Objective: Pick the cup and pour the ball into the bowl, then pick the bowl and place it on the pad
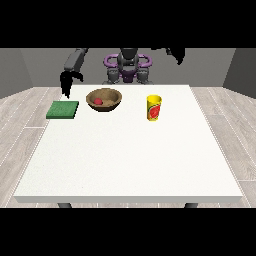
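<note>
Black hand [65,83] at view's left hanging above bench edge, fingers pointing down, relaxed, holding nothing. Flat green square pad [63,109] lying just below it, near bench's left edge. Brown wooden bowl [104,99] sitting right of pad, apart from it, small red ball [98,101] resting inside. Yellow cup with red label [154,108] standing upright further right, well apart from bowl. Hand [177,53] at view's right hovering high above cup, near view's top; fingers — cannot tell. Large white bench [130,160] carrying everything; pale wood-plank floor [20,112] and grey walls surrounding.
</note>
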